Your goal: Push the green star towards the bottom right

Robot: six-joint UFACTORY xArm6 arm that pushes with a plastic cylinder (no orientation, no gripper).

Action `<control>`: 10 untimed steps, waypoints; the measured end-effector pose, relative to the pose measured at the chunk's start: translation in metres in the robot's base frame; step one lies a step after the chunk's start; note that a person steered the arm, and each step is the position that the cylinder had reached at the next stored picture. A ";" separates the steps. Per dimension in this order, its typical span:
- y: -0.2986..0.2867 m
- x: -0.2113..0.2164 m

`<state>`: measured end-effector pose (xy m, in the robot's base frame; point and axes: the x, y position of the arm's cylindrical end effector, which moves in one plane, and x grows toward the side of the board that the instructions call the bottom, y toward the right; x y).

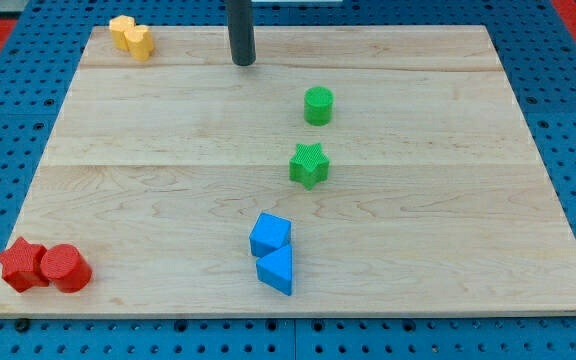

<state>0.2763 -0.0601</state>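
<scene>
The green star [309, 165] lies a little right of the board's middle. My tip [244, 62] is at the end of the dark rod near the view's top, up and to the left of the star and well apart from it. A green cylinder [318, 105] stands just above the star, to the right of and below my tip.
A blue cube [270, 235] and a blue wedge [276, 269] touch below the star. Two yellow blocks [131, 37] sit at the top left corner. A red star [23, 265] and a red cylinder [65, 268] sit at the bottom left. The wooden board [448, 200] lies on a blue pegboard.
</scene>
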 end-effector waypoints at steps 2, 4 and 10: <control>0.036 0.079; 0.094 0.147; 0.086 0.163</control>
<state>0.4393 0.0263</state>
